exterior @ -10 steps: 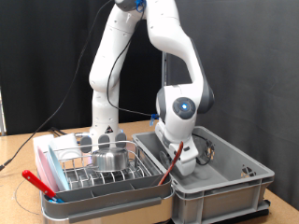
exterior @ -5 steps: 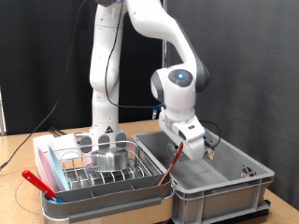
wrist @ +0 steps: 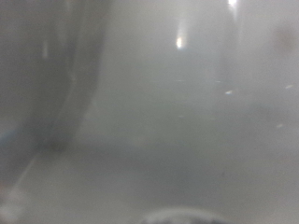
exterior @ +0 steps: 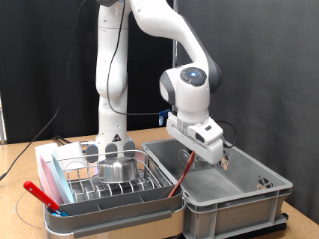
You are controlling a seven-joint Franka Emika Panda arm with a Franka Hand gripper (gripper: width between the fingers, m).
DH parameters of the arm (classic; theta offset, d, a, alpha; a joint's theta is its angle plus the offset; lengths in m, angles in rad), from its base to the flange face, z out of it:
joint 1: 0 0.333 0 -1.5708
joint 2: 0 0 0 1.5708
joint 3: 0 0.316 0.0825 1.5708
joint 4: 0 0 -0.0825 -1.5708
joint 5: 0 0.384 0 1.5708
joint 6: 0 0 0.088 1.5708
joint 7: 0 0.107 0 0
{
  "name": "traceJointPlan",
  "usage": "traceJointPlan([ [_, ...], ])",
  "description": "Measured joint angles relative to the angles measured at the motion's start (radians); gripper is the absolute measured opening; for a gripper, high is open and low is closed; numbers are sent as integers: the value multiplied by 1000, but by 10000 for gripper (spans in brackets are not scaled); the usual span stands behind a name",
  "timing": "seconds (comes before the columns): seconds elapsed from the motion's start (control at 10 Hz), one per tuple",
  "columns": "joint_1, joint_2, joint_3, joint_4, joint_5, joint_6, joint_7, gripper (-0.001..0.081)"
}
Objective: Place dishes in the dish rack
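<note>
The dish rack (exterior: 88, 186), a low wire rack in a grey tray, stands at the exterior view's left. A shiny steel bowl (exterior: 116, 170) lies in it, behind the dark grey utensil holder (exterior: 110, 150). My gripper (exterior: 221, 160) hangs inside the large grey crate (exterior: 239, 204), to the right of the rack. A thin red stick (exterior: 181, 175) slants from just below the hand down to the crate's front left corner; it is not held. The wrist view is a grey blur and no dish can be made out in it.
A red-handled utensil (exterior: 40, 194) lies across the rack tray's front left corner. A handle opening shows in the crate's right wall. Cables trail over the wooden table (exterior: 15, 204) at the left. The arm's base stands behind the rack.
The arm has straightened and lifted the hand up and slightly right, from low inside the crate to higher inside it. The rack, bowl and red stick look unmoved.
</note>
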Motion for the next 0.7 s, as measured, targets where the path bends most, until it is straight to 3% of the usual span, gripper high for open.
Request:
traceJointPlan([
  [0.3,10,25,20,15,-87,63,-251,106],
  [0.5,16,55,43,24,-236,124,-300,106],
  [0.6,15,53,40,23,-192,109,-297,106],
  [0.7,15,52,39,23,-124,103,-370,106],
])
